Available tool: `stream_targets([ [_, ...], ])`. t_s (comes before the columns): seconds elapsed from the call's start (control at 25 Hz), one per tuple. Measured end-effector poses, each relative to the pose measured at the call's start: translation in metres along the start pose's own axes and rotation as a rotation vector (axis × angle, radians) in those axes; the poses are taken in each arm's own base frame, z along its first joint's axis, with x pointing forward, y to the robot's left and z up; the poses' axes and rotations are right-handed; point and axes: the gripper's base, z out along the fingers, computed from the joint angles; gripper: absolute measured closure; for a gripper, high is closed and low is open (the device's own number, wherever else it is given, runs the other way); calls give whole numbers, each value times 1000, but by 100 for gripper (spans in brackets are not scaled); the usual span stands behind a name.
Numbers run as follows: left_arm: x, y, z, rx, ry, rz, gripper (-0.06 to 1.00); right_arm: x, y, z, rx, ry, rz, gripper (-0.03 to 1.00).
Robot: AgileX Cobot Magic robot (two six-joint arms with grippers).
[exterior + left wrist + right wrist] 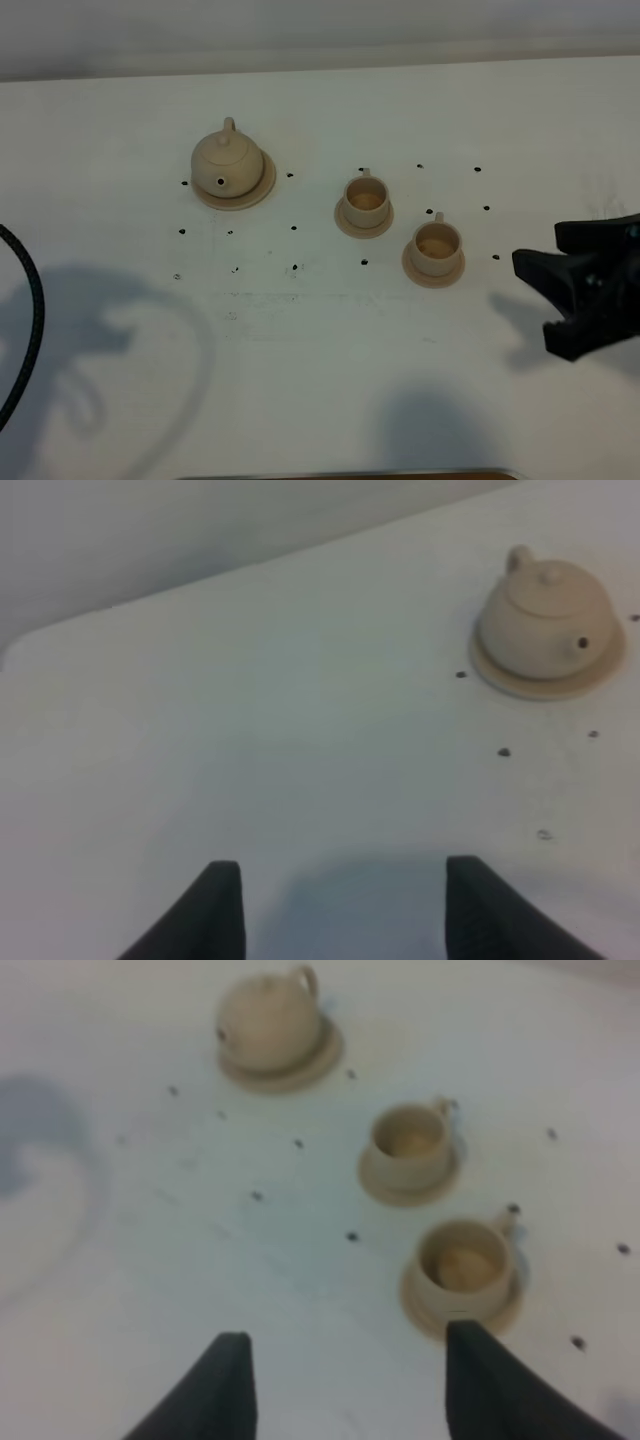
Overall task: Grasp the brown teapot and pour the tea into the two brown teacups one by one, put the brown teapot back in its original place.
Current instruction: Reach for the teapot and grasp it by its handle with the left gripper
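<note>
Got the brown teapot parked upright on its round saucer, lid on, over on the left half of the white surface. Spout hole facing the front edge, loop handle toward the back. Same teapot from the left wrist, well apart from the left jaws. Left jaws spread wide and gripping nothing, just hanging above bare surface. High view on that side giving only a black cable curling in at the left edge, plus a big soft shadow.

Then the two teacups to the right of the teapot, each on its own little saucer: left teacup near the middle, right teacup a bit further right and closer to the front. Tiny handles both pointing to the back. Something tan-brown inside both, can't tell whether liquid or just glaze. Apart from each other, not touching.

Right jaws also released, empty, poking in from the right edge of the high view, near the right teacup but clear of it. From the right wrist, right teacup just ahead of the jaws, left teacup beyond it, teapot furthest away.

Small black dots scattered across the surface around all three pieces
</note>
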Motion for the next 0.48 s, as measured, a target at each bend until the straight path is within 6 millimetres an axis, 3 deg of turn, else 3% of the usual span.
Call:
stream_targets([
  [0.24,2,1,0,-8,22,-7,51,-17,-9,24,32,133,3,53],
  [0.36,4,1,0,-7,42,-7,51,-20,-13,17,91,212,-12,53],
  [0.48,4,1,0,-7,46,-15,51,-23,-24,-7,247,254,16,53],
])
